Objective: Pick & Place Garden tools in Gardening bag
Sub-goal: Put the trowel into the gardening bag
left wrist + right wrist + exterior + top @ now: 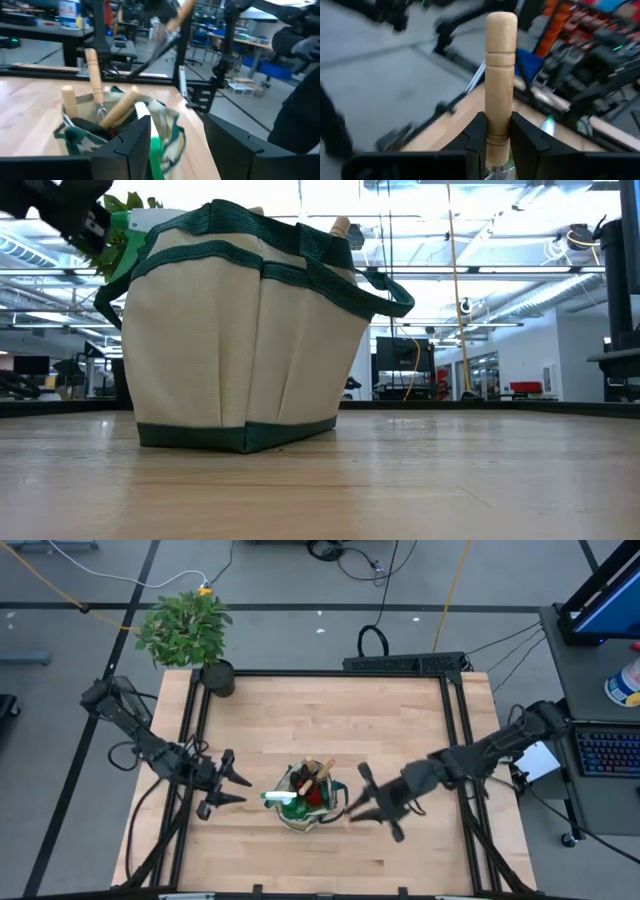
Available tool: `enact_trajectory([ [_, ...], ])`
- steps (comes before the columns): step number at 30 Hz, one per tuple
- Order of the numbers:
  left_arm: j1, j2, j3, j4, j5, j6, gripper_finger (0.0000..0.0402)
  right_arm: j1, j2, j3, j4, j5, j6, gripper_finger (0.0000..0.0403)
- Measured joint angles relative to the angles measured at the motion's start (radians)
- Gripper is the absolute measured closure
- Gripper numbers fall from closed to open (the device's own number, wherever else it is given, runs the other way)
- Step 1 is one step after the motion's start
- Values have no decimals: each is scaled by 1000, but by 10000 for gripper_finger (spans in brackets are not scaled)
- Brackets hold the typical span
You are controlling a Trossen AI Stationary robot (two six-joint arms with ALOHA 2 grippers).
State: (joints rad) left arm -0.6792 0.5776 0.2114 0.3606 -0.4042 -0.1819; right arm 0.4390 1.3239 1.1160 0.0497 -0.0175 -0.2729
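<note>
Standing near the tabletop's (400, 730) front middle, the bag (305, 798) holds wooden-handled tools (102, 95), a green spray bottle (283, 798) and something red. The right claw (352, 812), just beside the bag, grasps a wooden-handled tool (500, 75). The left claw (238, 790), on the bag's other side, is released.

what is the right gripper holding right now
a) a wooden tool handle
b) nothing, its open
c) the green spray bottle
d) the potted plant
a: in the right wrist view the right gripper has its two dark fingers clamped on the sides of a light wooden tool handle that stands up between them.
</note>
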Motion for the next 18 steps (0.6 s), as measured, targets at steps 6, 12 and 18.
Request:
enact_trajectory([
  [6,0,-43,-63,-9,76,-18,211,-87,83,0,381,-11,132,352],
  [12,0,-49,-85,-5,103,-22,211,-164,169,-1,484,102,150,352],
  [18,0,-49,-85,31,104,15,210,-214,248,-1,495,202,160,352],
])
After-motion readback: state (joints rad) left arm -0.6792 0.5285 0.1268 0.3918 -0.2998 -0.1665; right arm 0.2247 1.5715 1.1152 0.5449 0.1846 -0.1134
